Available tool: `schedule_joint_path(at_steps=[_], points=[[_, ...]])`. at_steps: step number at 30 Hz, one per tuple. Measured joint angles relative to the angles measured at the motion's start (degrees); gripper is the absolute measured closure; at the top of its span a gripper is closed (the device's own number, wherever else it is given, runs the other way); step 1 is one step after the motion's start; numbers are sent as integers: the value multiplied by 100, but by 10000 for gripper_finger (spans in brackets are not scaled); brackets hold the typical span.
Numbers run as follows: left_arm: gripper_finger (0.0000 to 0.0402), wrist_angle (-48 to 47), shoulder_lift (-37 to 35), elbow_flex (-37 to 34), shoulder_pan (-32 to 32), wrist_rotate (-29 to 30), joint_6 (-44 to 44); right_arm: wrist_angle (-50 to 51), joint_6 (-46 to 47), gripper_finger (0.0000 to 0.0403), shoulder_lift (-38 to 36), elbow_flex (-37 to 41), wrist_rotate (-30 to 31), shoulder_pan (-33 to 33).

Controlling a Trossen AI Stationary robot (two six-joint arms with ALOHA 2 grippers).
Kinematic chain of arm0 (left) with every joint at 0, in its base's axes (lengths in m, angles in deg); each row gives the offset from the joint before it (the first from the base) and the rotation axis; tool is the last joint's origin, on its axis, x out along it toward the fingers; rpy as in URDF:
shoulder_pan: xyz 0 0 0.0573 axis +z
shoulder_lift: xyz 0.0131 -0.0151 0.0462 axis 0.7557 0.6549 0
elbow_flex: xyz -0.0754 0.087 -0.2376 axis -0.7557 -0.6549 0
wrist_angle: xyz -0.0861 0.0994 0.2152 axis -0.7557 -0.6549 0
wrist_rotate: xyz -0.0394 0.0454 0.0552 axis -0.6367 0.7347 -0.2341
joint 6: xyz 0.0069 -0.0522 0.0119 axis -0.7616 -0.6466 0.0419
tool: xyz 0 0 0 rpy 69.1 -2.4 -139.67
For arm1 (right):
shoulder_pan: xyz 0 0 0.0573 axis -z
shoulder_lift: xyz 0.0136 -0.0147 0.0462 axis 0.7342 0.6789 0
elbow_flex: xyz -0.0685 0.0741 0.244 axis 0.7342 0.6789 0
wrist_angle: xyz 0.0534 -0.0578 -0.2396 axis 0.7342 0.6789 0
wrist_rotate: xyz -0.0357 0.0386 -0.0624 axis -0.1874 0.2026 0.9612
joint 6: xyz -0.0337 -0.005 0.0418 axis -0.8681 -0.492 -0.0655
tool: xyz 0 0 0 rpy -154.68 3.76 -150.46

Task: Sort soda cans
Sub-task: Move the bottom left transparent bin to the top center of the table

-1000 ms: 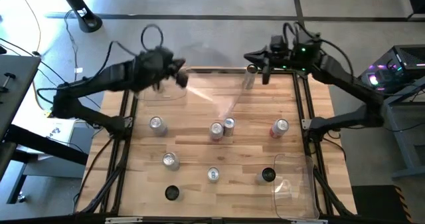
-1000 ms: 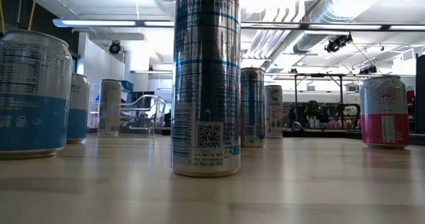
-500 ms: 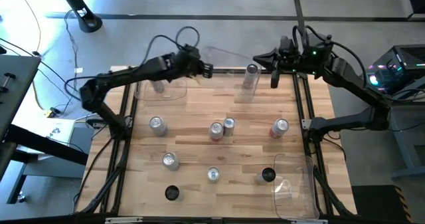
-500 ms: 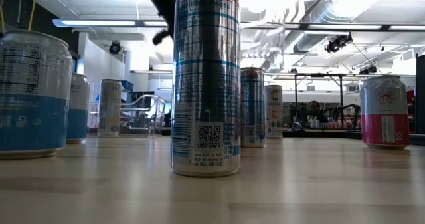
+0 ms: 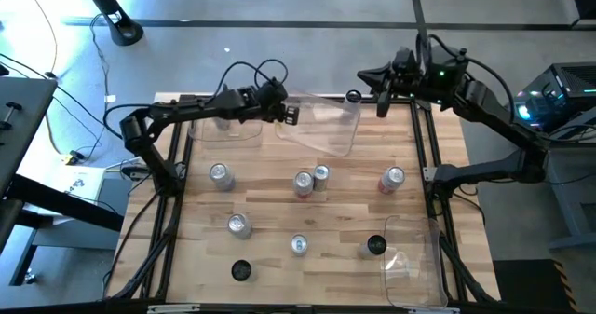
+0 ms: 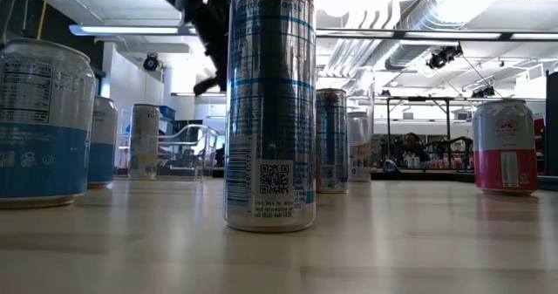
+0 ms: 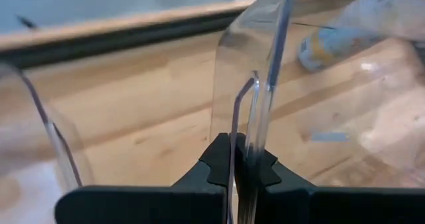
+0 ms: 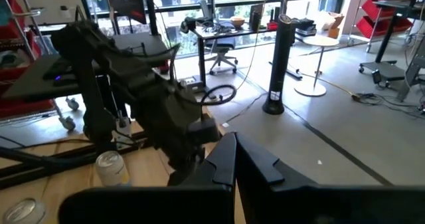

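Shows the soda cans [image 5: 303, 183] standing upright across the wooden counter [image 5: 270, 207]: six silver-topped in the middle and nearer rows, two black-topped toward the near edge, one more at the far edge just beside the right claw [image 5: 380, 102]. Places two of the middle cans just beside each other, the rest well apart.

Finds the left claw [image 5: 286, 115] pinched shut on the thin wall of a clear bin [image 5: 326, 132] at the far side of the counter, with the plastic sandwiched between the fingers in the left wrist view. Finds the right claw closed on nothing, hanging over the far right corner.

Hints, possibly, at a further can lying behind the bin wall in the left wrist view; too smeared through the plastic for certainty.

Handling, by judgement only: light, stiff, smooth-walled metal cylinders, likely slippery and easy to dent under a hard squeeze; the tall slim ones prone to tipping at a sideways nudge. Best taken across the middle of the body, jaws first opened wider than the can, centred, then closed moderately. Little finger room between the two close neighbours in the middle row, so better approached from their outer sides
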Motion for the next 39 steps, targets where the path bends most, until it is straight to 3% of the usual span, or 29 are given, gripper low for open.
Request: schedule_joint_path(at_steps=[7,21,39], points=[[401,677,-30,-550,5,-197,-598,-63,126,403,1,0,16,0],[397,737,-27,-976,106,6,-1153,-70,120,403,3,0,0,0],[317,1067,-27,-974,96,2,-1025,79,105,403,6,2,-3,1]])
